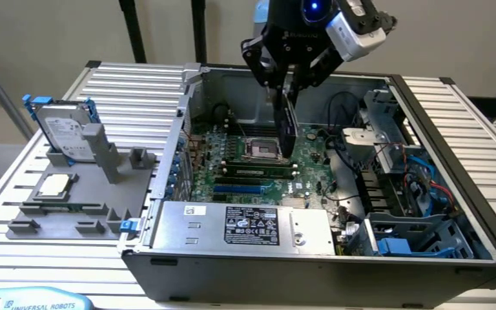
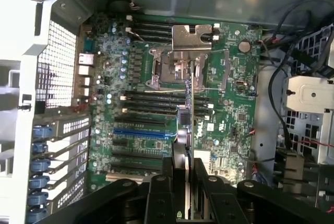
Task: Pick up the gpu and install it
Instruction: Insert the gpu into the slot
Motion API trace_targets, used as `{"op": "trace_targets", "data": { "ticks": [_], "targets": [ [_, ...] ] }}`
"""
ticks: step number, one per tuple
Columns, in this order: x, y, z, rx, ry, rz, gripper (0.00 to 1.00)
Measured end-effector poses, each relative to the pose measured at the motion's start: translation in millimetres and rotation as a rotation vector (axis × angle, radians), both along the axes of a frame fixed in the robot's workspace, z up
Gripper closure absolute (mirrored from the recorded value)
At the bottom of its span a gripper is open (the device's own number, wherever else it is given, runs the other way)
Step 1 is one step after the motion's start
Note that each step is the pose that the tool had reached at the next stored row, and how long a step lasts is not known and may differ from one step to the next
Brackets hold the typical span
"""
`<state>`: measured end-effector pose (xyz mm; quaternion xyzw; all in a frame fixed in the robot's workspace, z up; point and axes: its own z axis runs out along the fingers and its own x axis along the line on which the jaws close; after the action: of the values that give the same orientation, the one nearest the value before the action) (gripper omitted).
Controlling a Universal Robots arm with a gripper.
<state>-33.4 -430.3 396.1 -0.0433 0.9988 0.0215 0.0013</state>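
My hand (image 1: 288, 82), upper centre of the exterior view, pinches the gpu (image 1: 289, 126) edge-down over the motherboard (image 1: 230, 161); I want it plumb before lowering.

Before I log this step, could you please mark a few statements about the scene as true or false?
1. The gripper is shut on the gpu. True.
2. The gpu is seated in the blue slot of the motherboard. False: the slot is empty, and the gripper holds the card edge-on over the board.
3. The hard drive stands upright on the grey fixture, outside the case. True.
4. The CPU chip sits inside the case. False: it lies flat on the grey fixture, at the exterior view's left.
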Motion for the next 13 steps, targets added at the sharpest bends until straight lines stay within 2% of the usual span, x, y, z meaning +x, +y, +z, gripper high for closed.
{"op": "trace_targets", "data": {
  "ticks": [13],
  "targets": [
    [0.0,0.0,-9.0,0.0000,0.0000,0.235,0.73]
  ]
}}
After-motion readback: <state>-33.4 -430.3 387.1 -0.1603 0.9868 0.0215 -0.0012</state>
